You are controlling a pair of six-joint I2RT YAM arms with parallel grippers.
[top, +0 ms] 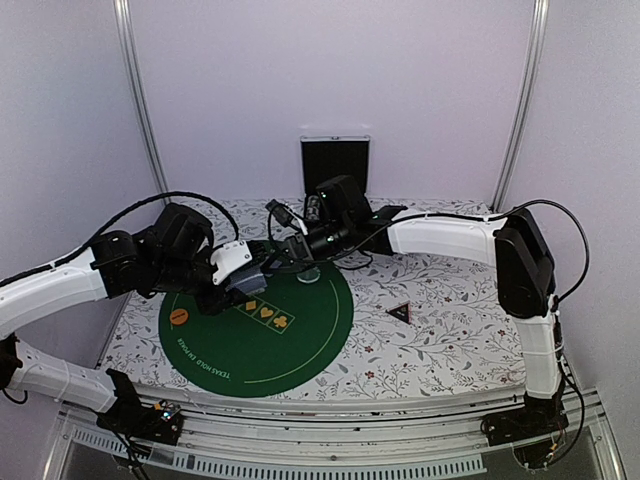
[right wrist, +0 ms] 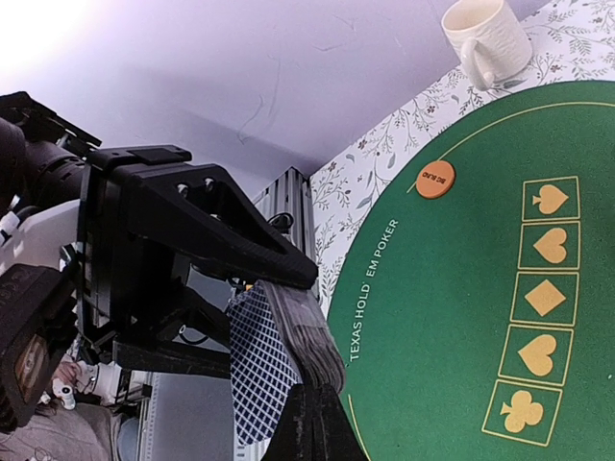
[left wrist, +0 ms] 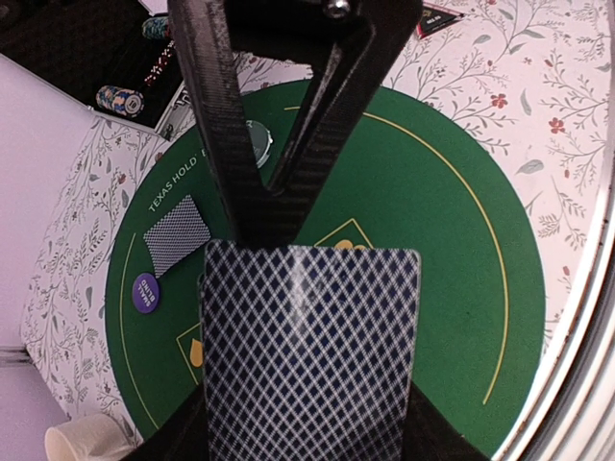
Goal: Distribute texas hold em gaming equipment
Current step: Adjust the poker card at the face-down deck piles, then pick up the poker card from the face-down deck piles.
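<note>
My left pincer [top: 247, 286] clamps the deck [left wrist: 307, 355]; the right pincer [left wrist: 258, 216] pinches its top card [right wrist: 252, 370]. I'd slide it off flat, slowly.

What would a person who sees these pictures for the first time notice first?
The two grippers meeting above the far side of the green mat: the left gripper holds a deck of blue-backed cards and the right gripper pinches its edge. Next, the orange disc at the mat's left rim and the black triangular marker on the flowered cloth right of the mat.
</note>
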